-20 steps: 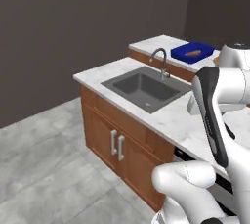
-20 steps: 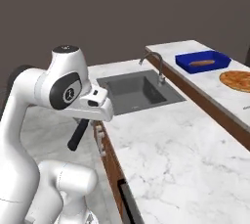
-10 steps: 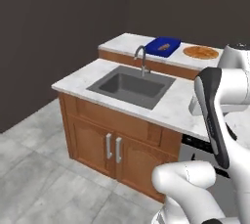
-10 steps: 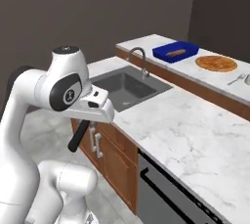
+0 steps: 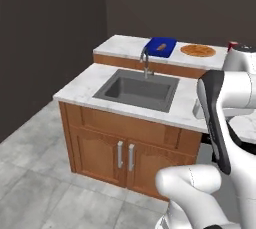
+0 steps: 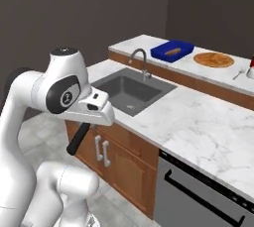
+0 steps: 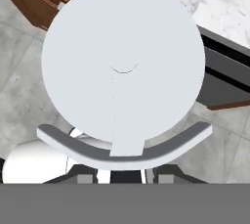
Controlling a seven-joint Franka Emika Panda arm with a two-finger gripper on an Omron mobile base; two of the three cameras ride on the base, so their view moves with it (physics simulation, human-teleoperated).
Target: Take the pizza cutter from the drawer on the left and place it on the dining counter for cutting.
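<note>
Dining counter [image 6: 208,70], long white marble top, lies behind the sink [image 6: 130,88], carrying a blue tray [image 6: 172,51] and a pizza [image 6: 213,59]. Gripper [image 7: 125,171], held low in front of the sink's brown cabinet [image 6: 124,161], is clamped on the pizza cutter [image 7: 123,66]. The cutter's round pale-grey wheel stands just beyond the fingertips, its dark handle [image 6: 78,138] hanging below the hand.

Pizza cutter [image 7: 123,66]: round flat pale-grey wheel blade facing the hand camera, curved dark-grey guard beneath it, held up off the floor. Dining counter [image 6: 225,70]: long white marble top behind the sink.
</note>
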